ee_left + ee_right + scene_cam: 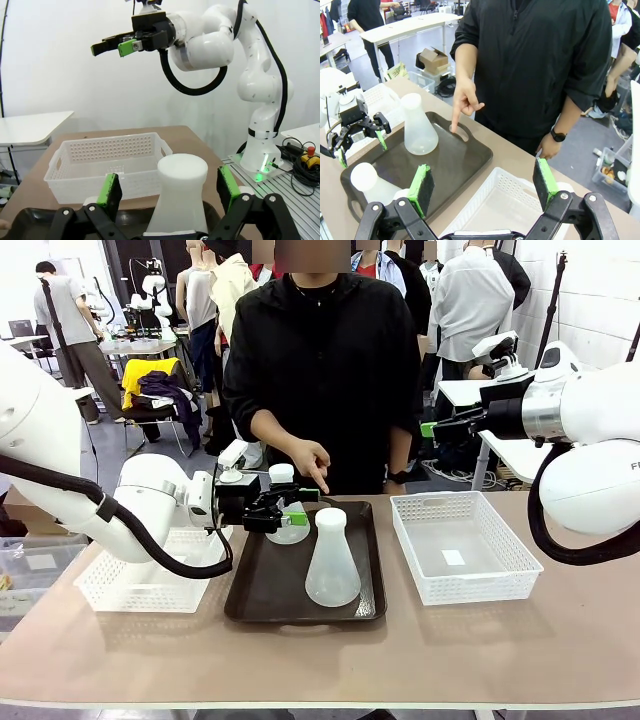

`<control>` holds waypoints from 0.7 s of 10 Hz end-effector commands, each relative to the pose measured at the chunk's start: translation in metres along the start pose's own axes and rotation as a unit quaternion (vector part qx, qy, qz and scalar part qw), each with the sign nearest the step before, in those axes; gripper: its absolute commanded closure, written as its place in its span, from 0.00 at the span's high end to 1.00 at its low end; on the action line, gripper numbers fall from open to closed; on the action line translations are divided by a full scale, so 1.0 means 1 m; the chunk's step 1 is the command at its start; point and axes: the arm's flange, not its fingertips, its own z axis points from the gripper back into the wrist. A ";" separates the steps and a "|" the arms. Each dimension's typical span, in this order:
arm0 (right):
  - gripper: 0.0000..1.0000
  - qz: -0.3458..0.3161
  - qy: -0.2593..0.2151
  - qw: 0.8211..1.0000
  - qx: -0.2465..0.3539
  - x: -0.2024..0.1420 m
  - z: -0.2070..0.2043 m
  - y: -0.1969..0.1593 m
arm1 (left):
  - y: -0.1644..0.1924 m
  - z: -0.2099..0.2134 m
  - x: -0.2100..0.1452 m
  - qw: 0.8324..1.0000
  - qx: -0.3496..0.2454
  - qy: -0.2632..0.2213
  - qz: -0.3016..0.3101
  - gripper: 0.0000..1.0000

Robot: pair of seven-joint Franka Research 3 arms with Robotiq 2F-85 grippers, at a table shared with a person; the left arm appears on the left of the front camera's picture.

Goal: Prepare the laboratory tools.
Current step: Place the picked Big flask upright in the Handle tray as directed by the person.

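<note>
Two frosted-white conical flasks stand on a dark brown tray [262, 590]. The farther flask [332, 560] [367, 182] stands free. The nearer flask [291, 531] [417, 127] [182, 195] lies just ahead of my left gripper [285, 508] [168, 187] [360, 140]. That gripper is open, low over the tray's left side, with its green pads [111, 190] short of the flask, not touching it. My right gripper [428, 428] [112, 47] [482, 185] hangs open and high on the right, holding nothing. A person's hand [318, 475] [462, 102] points down at the tray's far edge.
A white lattice basket [465, 545] [107, 160] [490, 205] stands right of the tray. Another basket [140, 585] [380, 95] sits left of it, under my left arm. The person stands close at the far table edge.
</note>
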 end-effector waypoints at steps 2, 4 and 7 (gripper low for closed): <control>1.00 0.001 -0.005 1.000 -0.002 0.001 0.000 0.000 | 0.001 -0.001 0.001 1.000 -0.004 -0.005 -0.005 1.00; 1.00 0.001 -0.005 1.000 -0.002 0.001 0.000 0.000 | 0.001 -0.001 0.001 1.000 -0.004 -0.005 -0.005 1.00; 1.00 0.001 -0.005 1.000 -0.002 0.001 0.000 0.000 | 0.001 -0.001 0.001 1.000 -0.004 -0.005 -0.005 1.00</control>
